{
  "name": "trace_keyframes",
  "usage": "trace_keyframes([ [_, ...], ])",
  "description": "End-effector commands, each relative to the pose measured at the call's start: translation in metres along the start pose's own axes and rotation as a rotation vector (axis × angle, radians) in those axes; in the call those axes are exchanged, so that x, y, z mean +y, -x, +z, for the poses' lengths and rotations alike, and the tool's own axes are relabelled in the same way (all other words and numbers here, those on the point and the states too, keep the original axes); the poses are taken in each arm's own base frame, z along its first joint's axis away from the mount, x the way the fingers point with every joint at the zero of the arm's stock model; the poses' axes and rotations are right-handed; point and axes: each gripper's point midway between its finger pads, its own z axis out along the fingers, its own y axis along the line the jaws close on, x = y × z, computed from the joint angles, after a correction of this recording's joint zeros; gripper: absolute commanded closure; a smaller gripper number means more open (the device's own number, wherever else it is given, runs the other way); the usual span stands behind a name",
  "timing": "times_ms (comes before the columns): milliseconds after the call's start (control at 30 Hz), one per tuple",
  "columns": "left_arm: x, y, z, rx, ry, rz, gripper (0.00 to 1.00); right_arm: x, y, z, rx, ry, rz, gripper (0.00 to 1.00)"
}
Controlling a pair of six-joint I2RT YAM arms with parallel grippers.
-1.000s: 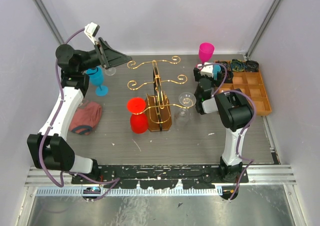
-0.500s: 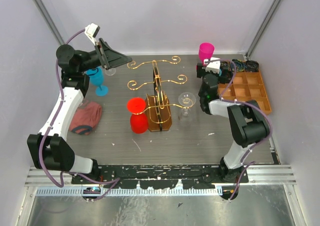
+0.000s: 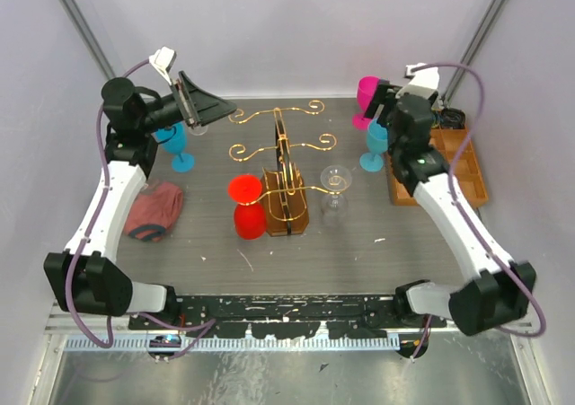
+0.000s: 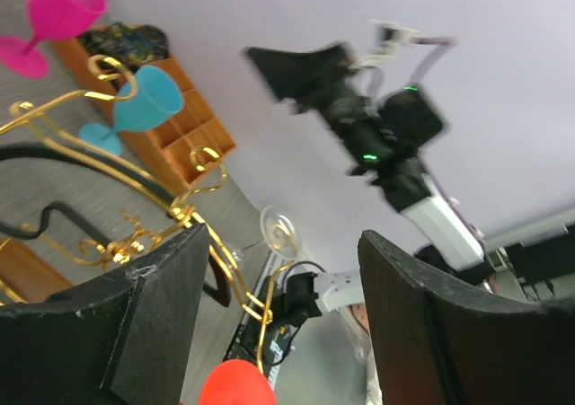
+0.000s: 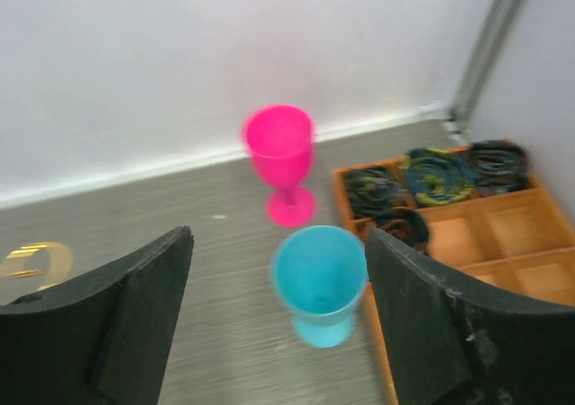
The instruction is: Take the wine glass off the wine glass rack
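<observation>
Wine glass rack [image 3: 280,145]: gold wire, upright at the middle of the table [image 3: 359,252]; scrolled arms reach left and right.
Red wine glass [image 3: 249,218]: hung on a low left arm of the rack, bowl down.
Clear wine glass [image 3: 334,194]: hung on a low right arm; faint against the grey surface, outline hard to trace.
Left gripper [image 4: 283,243]: raised at the far left, fingers spread, nothing between them; tips just beside the left scroll of the top tier; contact cannot be told.
Right gripper [image 5: 278,239]: raised at the far right, fingers spread wide; grips nothing.
Right blue glass [image 5: 319,279]: upright on the table below that gripper, just left of the wooden tray [image 3: 467,185].
Pink glass [image 5: 280,149]: upright by the far wall; partly covered by the right gripper from above.
Left blue glass [image 3: 172,140]: upright at the far left, under the left arm.
Cloth [image 3: 153,209]: reddish, crumpled, near the left edge.
Open room: a broad bare strip between the rack and the arm bases; narrower gaps from the rack to each blue glass.
Tray: the right arm hides its left edge; dark coiled items [image 5: 431,176] fill the far compartments, blurred.
</observation>
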Motion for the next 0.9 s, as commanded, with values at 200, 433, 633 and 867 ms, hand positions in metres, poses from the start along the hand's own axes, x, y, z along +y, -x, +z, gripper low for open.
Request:
trace_keyframes([
  [200,0.021,-0.011,-0.014,-0.031,0.205,-0.053,0.25,0.085,-0.013,-0.125,0.563,0.539,0.358,0.34],
  [433,0.032,-0.023,-0.018,-0.018,0.233,-0.097,0.25,0.081,-0.036,-0.157,0.655,0.571,0.412,0.34],
  [633,0.035,-0.026,-0.018,-0.013,0.240,-0.113,0.25,0.083,-0.039,-0.179,0.692,0.631,0.437,0.33],
  [867,0.042,-0.031,-0.019,-0.010,0.249,-0.138,0.25,0.092,-0.040,-0.200,0.732,0.741,0.465,0.42],
])
